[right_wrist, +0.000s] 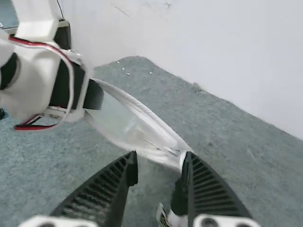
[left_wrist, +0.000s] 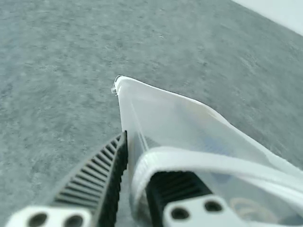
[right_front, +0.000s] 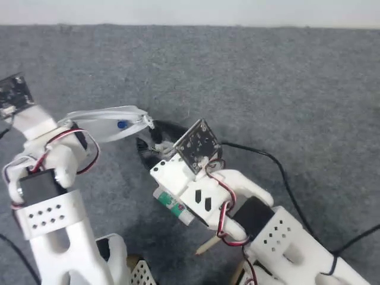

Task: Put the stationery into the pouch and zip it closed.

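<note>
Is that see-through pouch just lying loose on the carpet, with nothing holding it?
No, the left end effector grips the pouch by its rim.

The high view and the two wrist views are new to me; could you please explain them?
These are two white robot arms on a grey carpet. The high view comes from a fixed camera looking down. Each wrist view comes from a camera riding on one arm, looking along its pincer. The left pincer is clamped on the edge of a clear pouch and holds it off the carpet; a small blue item sits inside. The right pincer is open, with the pouch's far end at its tips. What looks like a pencil lies on the carpet beside the right arm.
</note>
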